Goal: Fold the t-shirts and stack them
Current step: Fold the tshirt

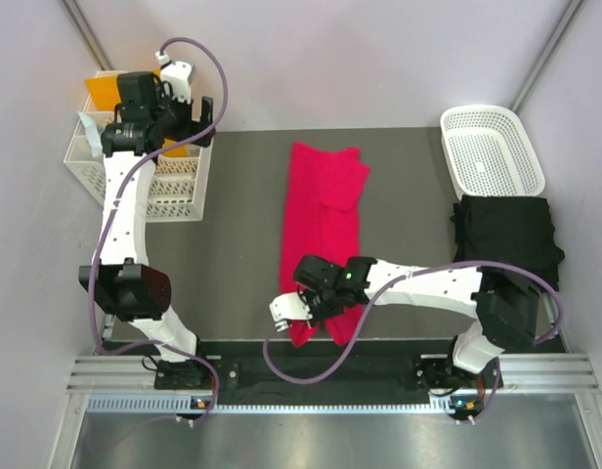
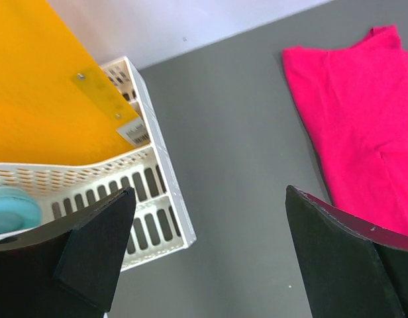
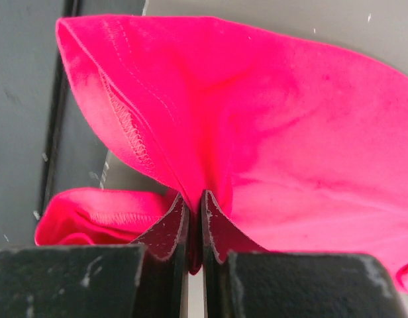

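Taking the white lattice basket [image 1: 489,156] as my marker, the left gripper [image 2: 209,202] hangs far to the left of it, over a slotted white organiser [image 2: 157,192]. Its jaws are spread wide with nothing between them. Nearer the basket but well apart from it, the pinkish-red t-shirt [image 1: 321,205] lies as a long narrow strip running from the far side of the table toward me. The right gripper [image 3: 196,212] sits at the strip's near end, farthest from the basket. Its jaws are pressed together on a thin pinch of that cloth, with the stitched hem curling up just beside them. The black t-shirt [image 1: 506,234] lies in a flat folded block just on my side of the basket, almost touching it. I judge the red shirt to be light, limp and a little stretchy (it already sags into soft folds around the pinch), so it will drape and trail rather than keep any shape when lifted. A bite this thin could slip. I would rather hold at the hem, where the doubled, sewn edge gives the fingers more to grip, and move slowly so the free cloth lays over flat.
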You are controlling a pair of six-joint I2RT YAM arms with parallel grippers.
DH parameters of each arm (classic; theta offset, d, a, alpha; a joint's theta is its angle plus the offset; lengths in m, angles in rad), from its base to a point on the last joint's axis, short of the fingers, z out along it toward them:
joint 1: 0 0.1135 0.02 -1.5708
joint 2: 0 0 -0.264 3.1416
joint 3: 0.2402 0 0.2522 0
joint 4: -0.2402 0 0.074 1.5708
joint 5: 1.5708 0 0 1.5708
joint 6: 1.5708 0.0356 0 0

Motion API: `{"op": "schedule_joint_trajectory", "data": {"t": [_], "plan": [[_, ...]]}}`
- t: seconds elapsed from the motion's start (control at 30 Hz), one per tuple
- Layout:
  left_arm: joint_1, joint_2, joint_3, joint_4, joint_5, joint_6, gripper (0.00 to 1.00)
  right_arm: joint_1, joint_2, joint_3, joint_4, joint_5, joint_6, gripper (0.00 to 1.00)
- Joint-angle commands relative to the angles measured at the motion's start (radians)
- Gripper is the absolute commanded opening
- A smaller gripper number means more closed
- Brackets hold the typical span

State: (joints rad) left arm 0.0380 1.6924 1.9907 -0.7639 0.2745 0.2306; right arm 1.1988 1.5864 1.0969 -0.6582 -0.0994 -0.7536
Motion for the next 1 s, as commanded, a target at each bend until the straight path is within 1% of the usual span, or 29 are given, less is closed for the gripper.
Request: {"op": "schedule_joint_trajectory", "data": {"t": [0.0,0.1,0.43,0.57,0.8,0.97], "plan": [[0.003,-0.045,-0.041,0.011,0.038,0.003,0.99,-0.062,-0.022,0.084,-0.099,-0.062,-0.142,0.02],[0.003,-0.040,-0.046,0.002,0.057,0.007,0.99,-0.106,-0.002,0.124,-0.118,-0.048,-0.205,0.02],[0.005,0.003,-0.052,-0.011,0.129,-0.008,0.99,-0.226,0.130,0.362,-0.170,-0.010,-0.341,0.02],[0.005,0.018,-0.050,-0.018,0.158,-0.017,0.99,-0.281,0.213,0.440,-0.170,0.006,-0.375,0.02],[0.003,0.035,-0.067,-0.020,0.175,-0.007,0.99,-0.341,0.302,0.529,-0.150,0.049,-0.423,0.01],[0.005,0.052,-0.067,-0.022,0.183,0.003,0.99,-0.378,0.354,0.621,-0.149,0.058,-0.428,0.01]]}}
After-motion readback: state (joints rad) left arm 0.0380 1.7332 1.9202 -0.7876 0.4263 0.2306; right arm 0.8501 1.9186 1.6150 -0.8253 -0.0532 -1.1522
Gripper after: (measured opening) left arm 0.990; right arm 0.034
